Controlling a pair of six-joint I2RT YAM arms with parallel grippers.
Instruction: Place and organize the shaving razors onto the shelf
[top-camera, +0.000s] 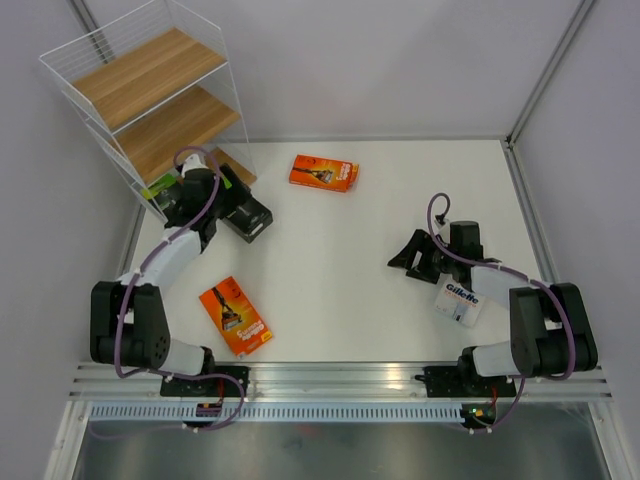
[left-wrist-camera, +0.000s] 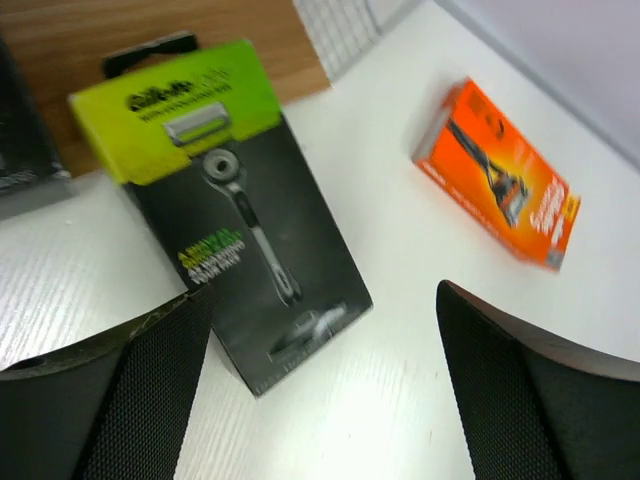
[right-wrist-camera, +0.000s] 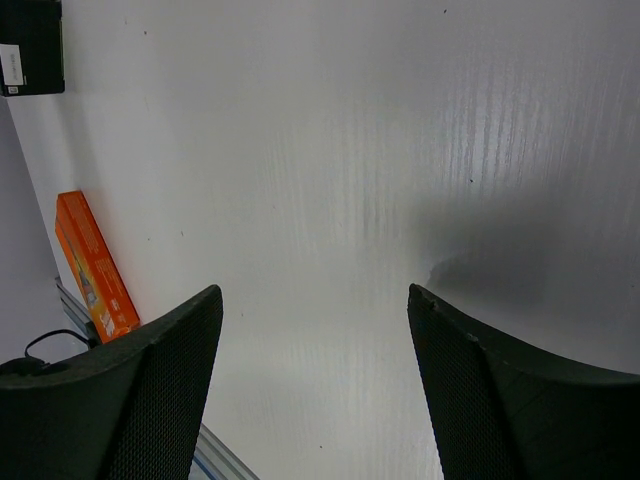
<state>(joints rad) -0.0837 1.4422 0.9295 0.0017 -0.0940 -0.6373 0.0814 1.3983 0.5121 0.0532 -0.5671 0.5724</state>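
Observation:
The shelf (top-camera: 150, 75) stands at the back left. A black razor pack with a lime-green end (left-wrist-camera: 230, 200) lies on the table, its green end at the shelf's bottom board (left-wrist-camera: 120, 30); the top view shows this pack (top-camera: 255, 220) beside my left gripper (top-camera: 222, 197). The left gripper (left-wrist-camera: 325, 300) hangs open just in front of it, holding nothing. A second dark pack (left-wrist-camera: 20, 150) rests on the bottom board, its lime end (top-camera: 158, 185) showing. One orange pack (top-camera: 323, 172) lies mid-back, another (top-camera: 235, 316) near the front. The white Gillette pack (top-camera: 458, 300) lies beside the right arm. My right gripper (top-camera: 412, 255) is open over bare table.
White walls close off the table at the back and right, and a metal rail (top-camera: 340, 380) runs along the front edge. In the right wrist view the open gripper (right-wrist-camera: 315, 295) faces bare white tabletop, with an orange pack (right-wrist-camera: 92, 265) far left.

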